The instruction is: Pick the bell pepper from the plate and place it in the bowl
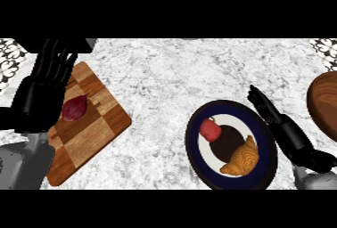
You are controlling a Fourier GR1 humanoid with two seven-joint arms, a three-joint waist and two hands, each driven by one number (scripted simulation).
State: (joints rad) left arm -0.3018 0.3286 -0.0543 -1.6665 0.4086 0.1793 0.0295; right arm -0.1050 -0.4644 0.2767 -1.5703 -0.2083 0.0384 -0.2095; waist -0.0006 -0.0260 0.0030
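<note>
The red bell pepper [210,129] sits on the dark-rimmed plate [195,147], at about ten o'clock on its pale centre, with a croissant [241,158] lying just beside it toward five o'clock. The right hand [280,127] hovers along the plate's three o'clock rim, fingers stretched out straight and close together, pointing toward eleven o'clock, holding nothing. The wooden bowl [324,107] shows only partly, at the scene's three o'clock edge, beyond that hand.

From where I stand, the step in hand is the reach to the pepper. To do it well, the hand should swing over the plate toward nine o'clock, spread thumb from fingers before it comes down, and close on the pepper from its far side, away from the croissant, so the pastry is not nudged. Lifting straight up before carrying across toward three o'clock would keep it clear of the plate's rim.

The left hand [39,95] rests open at nine o'clock, fingers up, over the edge of a chequered cutting board [99,127] that carries a dark red vegetable [74,107].
</note>
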